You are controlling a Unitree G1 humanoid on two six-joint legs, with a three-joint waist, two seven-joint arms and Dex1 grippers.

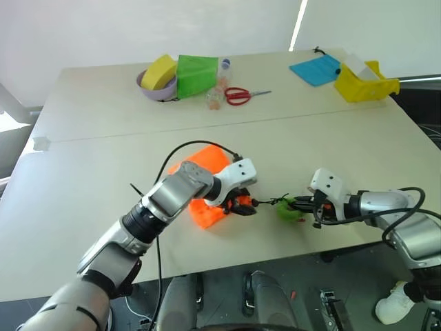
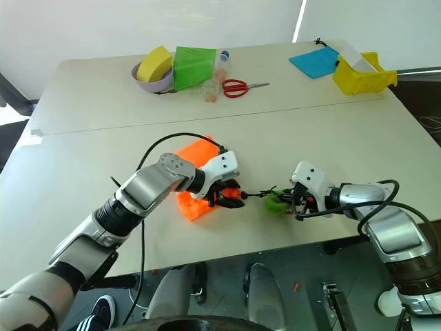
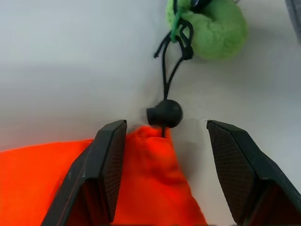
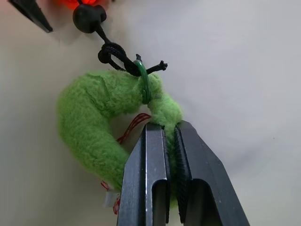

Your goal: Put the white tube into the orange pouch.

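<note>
Orange fabric sits right between your left gripper [image 3: 162,155]'s spread fingers: the orange pouch [image 1: 205,185] has its gathered mouth under that claw, the rest of it lying back beneath the wrist. From the mouth the black cord [image 3: 168,77] runs straight out past the round cord stopper [image 3: 164,113] to the fuzzy green pompom [image 4: 101,125], which your right gripper [image 4: 170,129] pinches tight. So the cord's line joins the two claws, and your left is the nearer to the mouth. You'll likely find the white tube in the yellow basket on the table; don't judge it already inside.
</note>
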